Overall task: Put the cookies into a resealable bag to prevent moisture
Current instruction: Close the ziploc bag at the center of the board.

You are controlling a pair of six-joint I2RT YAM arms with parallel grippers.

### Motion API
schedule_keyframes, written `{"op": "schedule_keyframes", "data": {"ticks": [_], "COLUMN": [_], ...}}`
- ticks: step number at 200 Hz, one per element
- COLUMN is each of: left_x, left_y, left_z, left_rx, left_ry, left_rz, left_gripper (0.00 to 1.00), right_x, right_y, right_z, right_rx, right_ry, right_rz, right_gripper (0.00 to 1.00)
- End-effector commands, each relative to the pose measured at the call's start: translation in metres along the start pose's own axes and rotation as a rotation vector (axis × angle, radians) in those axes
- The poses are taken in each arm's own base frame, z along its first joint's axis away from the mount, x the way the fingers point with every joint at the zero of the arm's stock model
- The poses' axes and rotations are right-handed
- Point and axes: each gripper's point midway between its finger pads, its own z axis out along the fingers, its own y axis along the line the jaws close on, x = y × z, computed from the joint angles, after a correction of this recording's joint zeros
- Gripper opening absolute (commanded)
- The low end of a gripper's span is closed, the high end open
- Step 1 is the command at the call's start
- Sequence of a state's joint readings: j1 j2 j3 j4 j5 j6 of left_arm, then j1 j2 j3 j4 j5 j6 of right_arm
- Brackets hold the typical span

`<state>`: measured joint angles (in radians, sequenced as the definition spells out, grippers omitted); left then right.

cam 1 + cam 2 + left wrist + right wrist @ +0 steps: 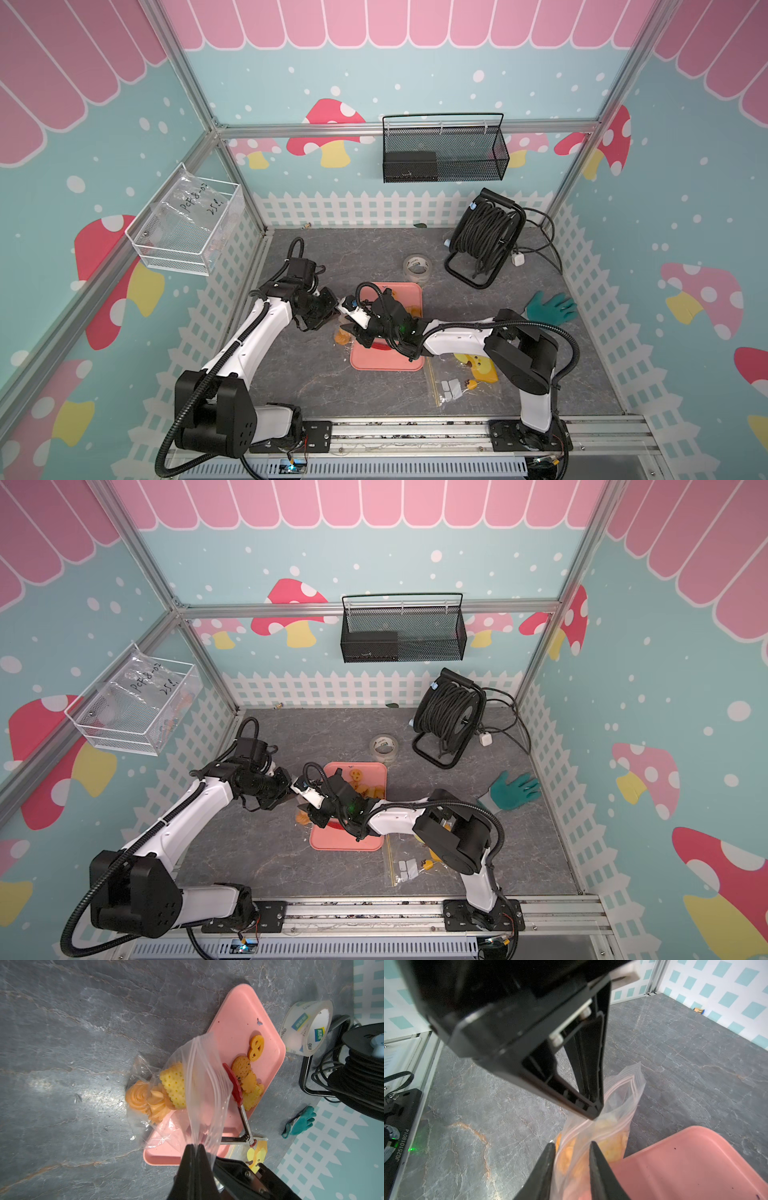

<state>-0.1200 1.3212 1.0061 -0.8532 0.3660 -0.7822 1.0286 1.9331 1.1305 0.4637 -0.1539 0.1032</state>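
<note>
Grey marbled floor [311,374], teal mushroom-print walls [415,83], white picket-fence border [353,210]

A pink tray [376,360] lies mid-bench [307,374] with red-tipped tongs [234,1084] resting in it. Just past its far right corner sits a roll of clear tape [417,266]. Further right stands a black cable reel [484,237], a white plug [518,259] beside it. A green glove [550,306] lies at the right. By the tray's near right corner lies a clear bag [457,386] holding something yellow. A black mesh basket [444,166] hangs on the far wall, a white wire basket [174,253] on the left wall.
</note>
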Motion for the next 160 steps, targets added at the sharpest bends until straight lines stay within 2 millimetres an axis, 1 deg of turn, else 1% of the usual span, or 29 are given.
{"op": "schedule_keyframes", "data": {"ticks": [1, 14, 29, 36, 51, 65, 75, 89, 97, 103, 106, 119, 126, 132, 143, 160], "left_x": [-0.002, -0.002, -0.003, -0.004, -0.008, -0.010, -0.011, -0.017, -0.020, -0.023, -0.023, -0.023, -0.022, -0.019, -0.008, 0.016], "left_y": [-0.002, -0.002, -0.004, -0.005, -0.009, -0.010, -0.012, -0.014, -0.014, -0.015, -0.016, -0.021, -0.022, -0.026, -0.033, -0.040], "left_z": [-0.009, -0.010, -0.013, -0.016, -0.027, -0.038, -0.046, -0.066, -0.079, -0.088, -0.093, -0.106, -0.110, -0.113, -0.115, -0.116], "left_rx": [0.016, 0.016, 0.024, 0.026, 0.029, 0.025, 0.027, 0.007, -0.010, -0.021, -0.021, -0.025, -0.041, -0.032, 0.003, 0.085], "left_ry": [-0.038, -0.037, -0.043, -0.053, -0.090, -0.121, -0.131, -0.191, -0.237, -0.268, -0.283, -0.307, -0.305, -0.296, -0.259, -0.167], "left_rz": [-0.002, 0.000, 0.008, 0.018, 0.066, 0.103, 0.141, 0.239, 0.303, 0.355, 0.388, 0.555, 0.641, 0.720, 0.857, 1.067], "left_gripper": [0.00, 0.00, 0.00, 0.03, 0.14, 0.23, 0.30, 0.41, 0.55, 0.69, 0.73, 0.74, 0.73, 0.73, 0.72, 0.69], "right_x": [-0.019, -0.030, -0.038, -0.040, -0.048, -0.056, -0.059, -0.060, -0.059, -0.058, -0.057, -0.055, -0.053, -0.051, -0.051, -0.050], "right_y": [0.000, 0.003, 0.005, 0.005, 0.005, 0.010, 0.014, 0.020, 0.024, 0.026, 0.027, 0.034, 0.037, 0.040, 0.044, 0.050], "right_z": [-0.015, -0.019, -0.024, -0.026, -0.033, -0.036, -0.036, -0.036, -0.035, -0.035, -0.035, -0.036, -0.037, -0.038, -0.041, -0.051], "right_rx": [0.025, 0.010, 0.002, 0.004, 0.007, -0.014, -0.036, -0.078, -0.116, -0.140, -0.149, -0.218, -0.248, -0.271, -0.311, -0.372], "right_ry": [-0.055, -0.088, -0.112, -0.120, -0.147, -0.168, -0.177, -0.188, -0.194, -0.198, -0.199, -0.213, -0.218, -0.225, -0.249, -0.286], "right_rz": [-0.023, -0.032, -0.042, -0.049, -0.079, -0.115, -0.154, -0.216, -0.250, -0.273, -0.284, -0.326, -0.347, -0.366, -0.372, -0.370], "right_gripper": [0.22, 0.16, 0.10, 0.08, 0.04, 0.00, 0.00, 0.00, 0.00, 0.00, 0.00, 0.00, 0.00, 0.00, 0.00, 0.00]}}
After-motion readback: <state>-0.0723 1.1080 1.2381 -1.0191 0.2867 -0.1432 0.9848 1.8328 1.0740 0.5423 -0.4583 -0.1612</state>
